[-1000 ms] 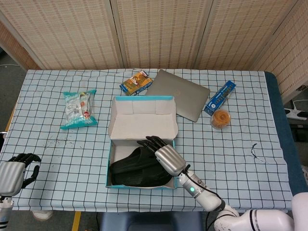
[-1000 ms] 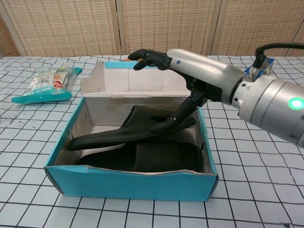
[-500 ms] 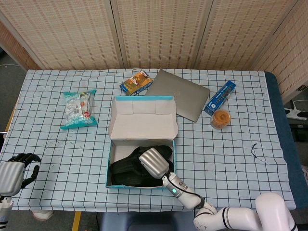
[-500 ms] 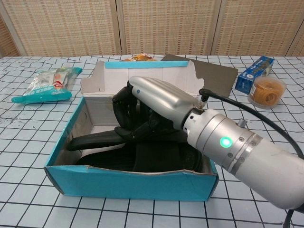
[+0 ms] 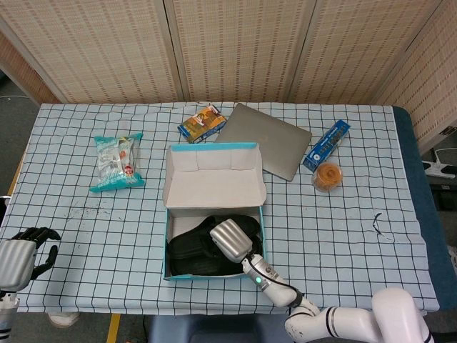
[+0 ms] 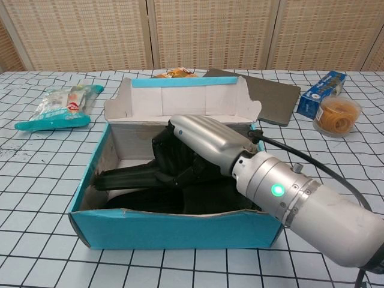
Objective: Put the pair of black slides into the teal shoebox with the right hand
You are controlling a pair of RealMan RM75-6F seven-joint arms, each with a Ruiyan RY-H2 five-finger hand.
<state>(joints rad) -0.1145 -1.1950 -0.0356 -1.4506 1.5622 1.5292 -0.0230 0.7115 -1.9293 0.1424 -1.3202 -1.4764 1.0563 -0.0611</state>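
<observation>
The teal shoebox (image 5: pixel 214 187) stands open at the table's middle, its lid flap raised at the back; its front wall (image 6: pixel 174 231) faces the chest view. Both black slides (image 5: pixel 187 250) lie inside it, one stacked on the other (image 6: pixel 129 179). My right hand (image 5: pixel 230 241) reaches down into the box from the front right, and its dark fingers (image 6: pixel 171 159) curl over the upper slide and grip it. My left hand (image 5: pixel 20 256) hovers above the table's near left corner, holding nothing, fingers apart.
A teal snack bag (image 5: pixel 116 161) lies left of the box. Behind the box sit a small orange carton (image 5: pixel 201 122) and a flat grey laptop (image 5: pixel 265 148). A blue box (image 5: pixel 326 144) and a tub of rubber bands (image 5: pixel 328 176) are at the back right.
My right hand turned down into the box, closing its fingers on the upper slide. The shoebox slid slightly to the right. The left hand stayed still.
</observation>
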